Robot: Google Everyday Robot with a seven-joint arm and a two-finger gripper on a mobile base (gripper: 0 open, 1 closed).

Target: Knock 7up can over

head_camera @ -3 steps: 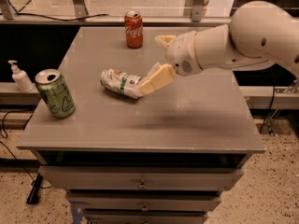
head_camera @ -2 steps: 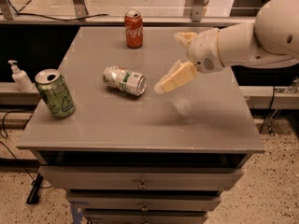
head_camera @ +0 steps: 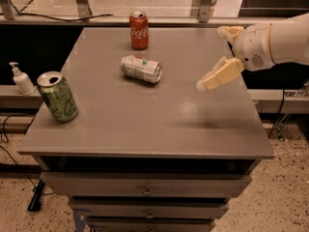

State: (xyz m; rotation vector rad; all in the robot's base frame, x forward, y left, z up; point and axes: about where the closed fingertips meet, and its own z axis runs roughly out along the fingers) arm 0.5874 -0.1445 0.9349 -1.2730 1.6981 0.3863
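On the table (head_camera: 145, 134), a bit back of centre, the 7up can (head_camera: 141, 68) lies on its side. Its axis runs approx left-right w/ a slight slant, and the silver end faces pic right. Red & green logo marks show on the pale body, but the lettering can't be read. The other end is turned away and hidden. Nothing touches the can.

Behind it, near but apart, a red Coca-Cola can (head_camera: 139, 30) stands upright close to the table's back edge. Well apart at front left, a green can (head_camera: 57, 96) stands by the left edge; its print is hard to make out.

Over the table's right side hangs the gripper (head_camera: 209, 58), well apart from the 7up can and off the surface, w/ a faint shadow (head_camera: 207, 124) below it. Jaws released: the two cream fingers (head_camera: 219, 75) are spread, one up toward the back edge, the other angled down-left, w/ nothing btw them. The rounded wrist housing hides where they join. The white arm (head_camera: 287, 37) is cut off at the pic's right edge.

Off the table at left, a pump bottle (head_camera: 22, 79) sits on a ledge. Below the table top are drawers (head_camera: 145, 190), the lowest cut off at the bottom edge. Cables (head_camera: 9, 129) on the floor at left run partly out of sight.
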